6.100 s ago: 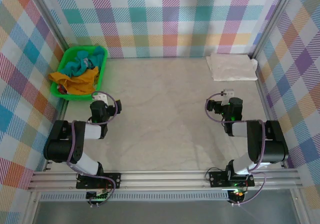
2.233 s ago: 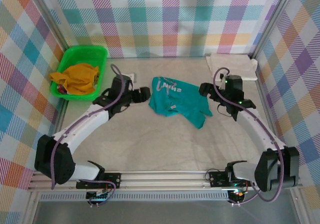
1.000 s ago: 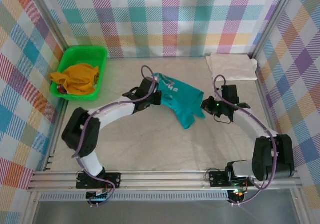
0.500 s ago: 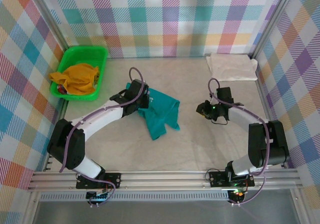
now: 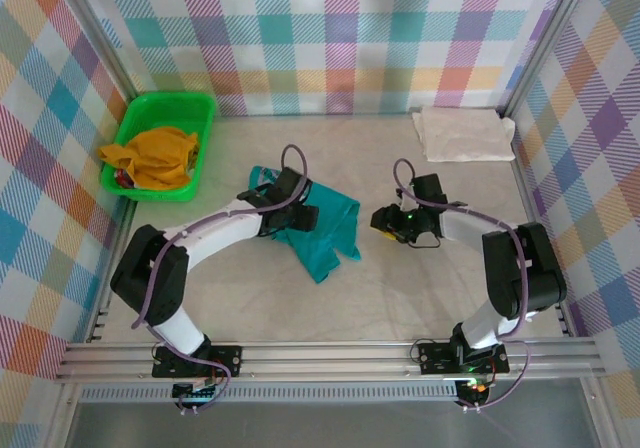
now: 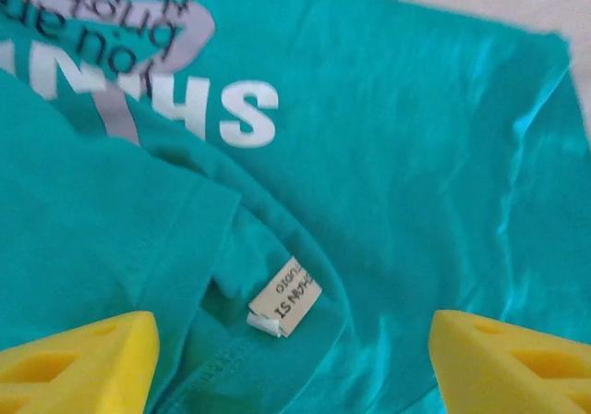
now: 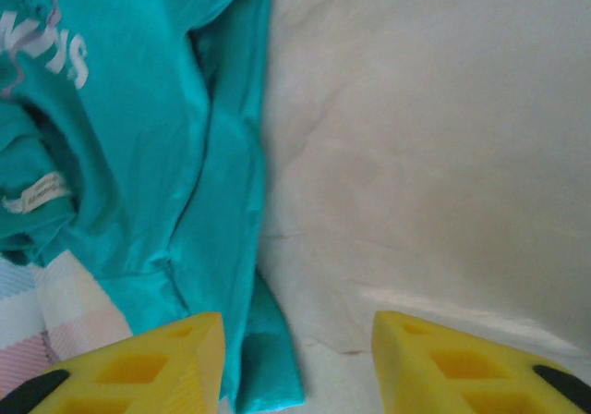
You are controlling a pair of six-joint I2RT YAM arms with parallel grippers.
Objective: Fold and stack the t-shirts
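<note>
On my right wrist feed, the right gripper [image 7: 295, 368] has its yellow fingers [image 7: 138, 368] standing apart, with a corner of the t-shirt and some bare table [image 7: 416, 137] between them and nothing gripped. The teal t-shirt [image 7: 157, 155] lies rumpled along the left side, one edge running down to a point just beside the left-hand finger. I note white lettering [image 7: 55, 54] at the upper left and a small sewn label [image 7: 37, 192] at the collar. A pale checked patch [image 7: 46, 322] shows at lower left; I cannot identify it.
</note>
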